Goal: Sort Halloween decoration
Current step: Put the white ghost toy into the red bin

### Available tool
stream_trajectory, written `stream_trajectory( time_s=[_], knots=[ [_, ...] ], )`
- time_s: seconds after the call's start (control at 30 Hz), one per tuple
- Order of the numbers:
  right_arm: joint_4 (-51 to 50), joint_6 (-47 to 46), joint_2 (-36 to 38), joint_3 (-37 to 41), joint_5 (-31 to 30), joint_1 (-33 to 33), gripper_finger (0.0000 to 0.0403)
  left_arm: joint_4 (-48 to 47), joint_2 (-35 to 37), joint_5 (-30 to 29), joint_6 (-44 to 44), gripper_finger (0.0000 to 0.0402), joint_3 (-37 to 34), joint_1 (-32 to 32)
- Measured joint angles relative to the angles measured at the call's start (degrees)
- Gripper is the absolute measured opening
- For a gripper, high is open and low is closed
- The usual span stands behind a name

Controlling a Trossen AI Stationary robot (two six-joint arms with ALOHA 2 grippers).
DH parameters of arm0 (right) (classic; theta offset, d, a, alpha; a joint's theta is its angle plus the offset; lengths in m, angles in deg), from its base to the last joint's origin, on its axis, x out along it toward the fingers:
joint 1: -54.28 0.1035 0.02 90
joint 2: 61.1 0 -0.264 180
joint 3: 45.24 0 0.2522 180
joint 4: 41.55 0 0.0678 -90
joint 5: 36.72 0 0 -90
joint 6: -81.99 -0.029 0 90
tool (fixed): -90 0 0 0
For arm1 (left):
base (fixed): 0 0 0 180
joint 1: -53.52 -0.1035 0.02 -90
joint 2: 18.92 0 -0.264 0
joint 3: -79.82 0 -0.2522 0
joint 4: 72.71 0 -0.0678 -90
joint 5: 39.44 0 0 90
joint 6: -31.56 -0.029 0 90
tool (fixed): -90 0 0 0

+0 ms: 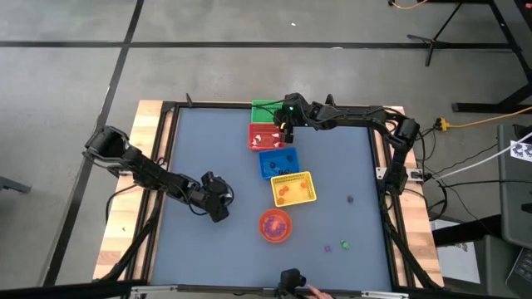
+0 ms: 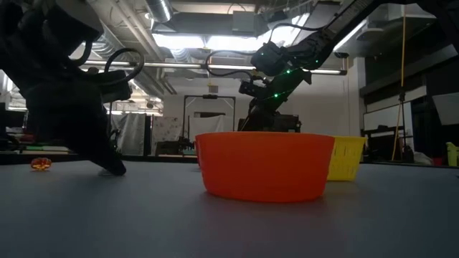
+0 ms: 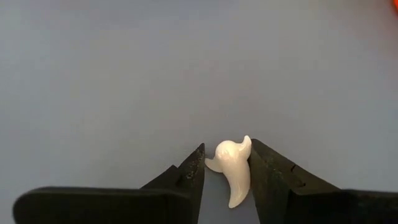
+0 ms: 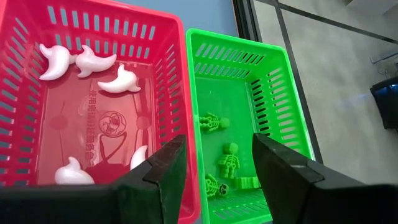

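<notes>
Lying between left gripper [image 3: 227, 171] fingers: white ghost [image 3: 232, 167], seemingly touching.

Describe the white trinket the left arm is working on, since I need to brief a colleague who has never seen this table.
Start at the round orange bowl near the front of the grey table, then go to the left gripper beside it. Between its mostly closed fingers lies a white ghost on bare tabletop. Unlike the other white ghosts, which lie in the red basket, this one lies alone outside any basket.
</notes>
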Motion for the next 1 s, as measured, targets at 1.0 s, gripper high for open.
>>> stream_trajectory(
  time_s=[1.0],
  knots=[
    [0.09,0.00,0.00,0.00,0.01,-0.02,0.0182,14.41,-0.04,4.40,-3.04,0.0094,-0.02,-3.52]
  ],
)
